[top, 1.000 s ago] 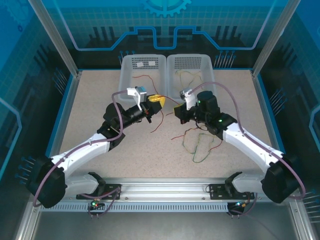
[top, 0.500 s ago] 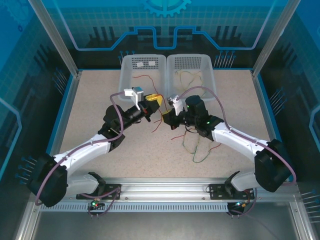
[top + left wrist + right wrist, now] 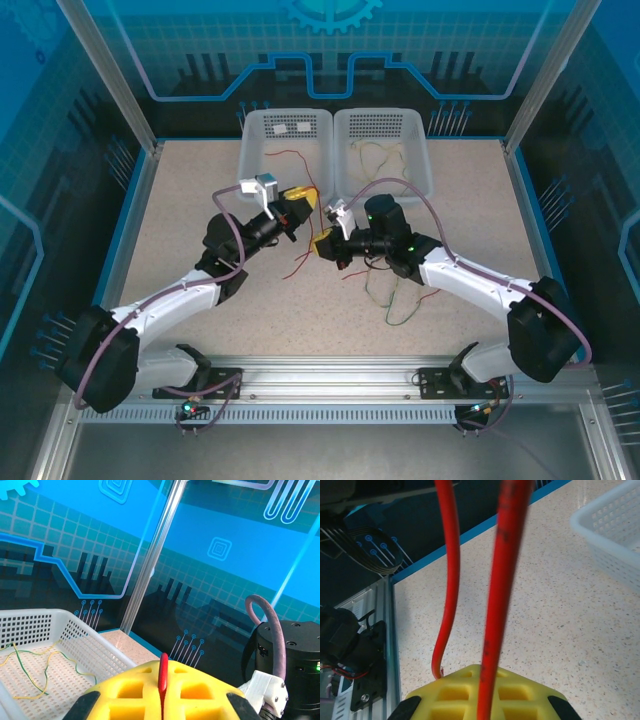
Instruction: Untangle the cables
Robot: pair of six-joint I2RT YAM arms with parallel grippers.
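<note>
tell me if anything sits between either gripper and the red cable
Nothing visible does. The left gripper and the right gripper are each shut on the red cable; both wrist views show it pinched right at the closed jaws.

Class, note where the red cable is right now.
The red cable is pinched mid-table by the left gripper and the right gripper, close together in front of the baskets. In the top view a loose end hangs below them.

Black-and-white arms (image 3: 172, 300), lilac cables (image 3: 226, 191), yellow jaws
</note>
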